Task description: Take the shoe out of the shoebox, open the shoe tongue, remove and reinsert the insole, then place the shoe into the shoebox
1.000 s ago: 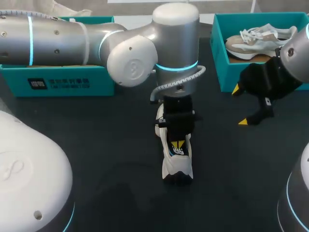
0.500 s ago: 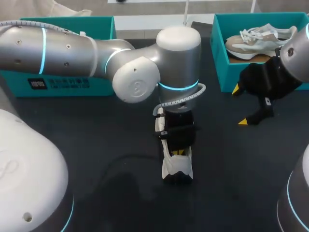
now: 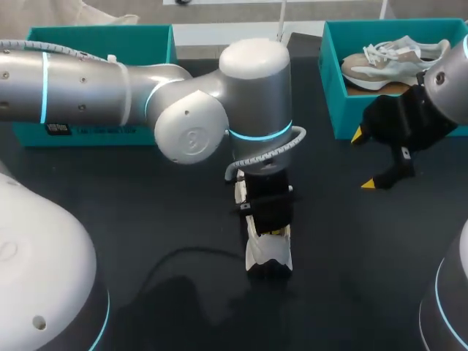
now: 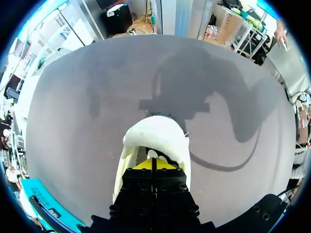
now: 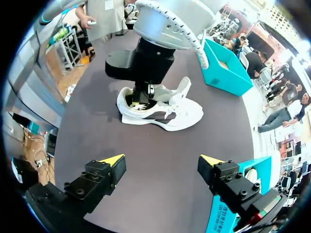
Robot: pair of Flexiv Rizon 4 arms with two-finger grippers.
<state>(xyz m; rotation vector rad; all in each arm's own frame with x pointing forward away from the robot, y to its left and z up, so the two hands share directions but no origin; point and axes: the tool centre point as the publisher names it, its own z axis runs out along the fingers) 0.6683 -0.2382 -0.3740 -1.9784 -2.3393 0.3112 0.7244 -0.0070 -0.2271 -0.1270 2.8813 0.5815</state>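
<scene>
A white shoe (image 3: pixel 268 254) with dark trim stands on the black table (image 3: pixel 146 219) in the middle, heel toward the front. My left gripper (image 3: pixel 271 232) comes straight down into its opening, fingers shut together. In the left wrist view the yellow tips of the left gripper (image 4: pixel 154 164) sit inside the shoe just behind the heel collar (image 4: pixel 156 138); whether they pinch the insole is hidden. The right wrist view has the shoe (image 5: pixel 165 110) ahead, with the left gripper (image 5: pixel 141 100) in it. My right gripper (image 3: pixel 364 160) (image 5: pixel 162 161) hangs open and empty to the right of the shoe.
A teal shoebox (image 3: pixel 333 88) at the back right holds a beige shoe (image 3: pixel 395 58). A second teal box (image 3: pixel 95 130) lies at the back left, partly behind my left arm. My left arm's wrist covers the shoe's front.
My left arm's wrist has shifted a little left and down, and the gripper sits slightly deeper in the shoe. The shoe and the right arm have not moved.
</scene>
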